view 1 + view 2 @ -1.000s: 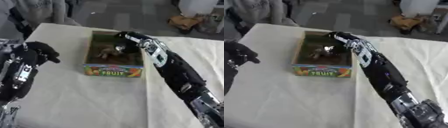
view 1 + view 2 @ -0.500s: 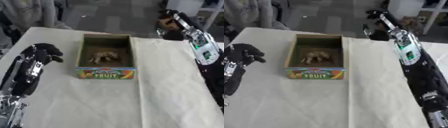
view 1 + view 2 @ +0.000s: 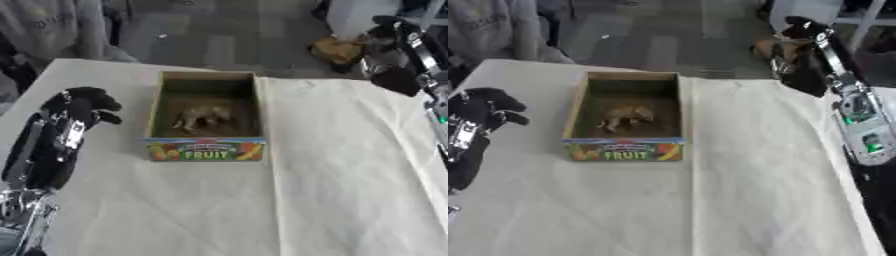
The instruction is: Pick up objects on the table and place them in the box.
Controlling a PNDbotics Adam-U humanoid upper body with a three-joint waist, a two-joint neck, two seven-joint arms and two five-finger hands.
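I see the cardboard box (image 3: pixel 206 118) standing in the middle of the desk (image 3: pixel 332 190), with its long axis running away from me and a colourful fruit label on the near wall. Inside it, on the brown bottom, lies a small tan toy animal (image 3: pixel 203 116), with legs, maybe a little figure of soft or matte plastic; I cannot tell the kind. So this object is already in the box. On the white cloth around the box I find no other loose object to pick.

My left hand (image 3: pixel 77 105) is just to the left of the box, near its middle, above the cloth. It is black, and its fingers are stretched forward and slightly bent, with nothing inside. My right hand (image 3: pixel 800 55) is raised high at the far right corner of the desk, well apart from the box, past the far edge of the cloth. Its fingers are bent, but I cannot tell whether they are spread or pressed together, and I do not see any object in them.

I judge that the left hand is the nearer one for any next pick. The box opening lies to its right. The cloth has soft creases and the box walls are thin and stiff.
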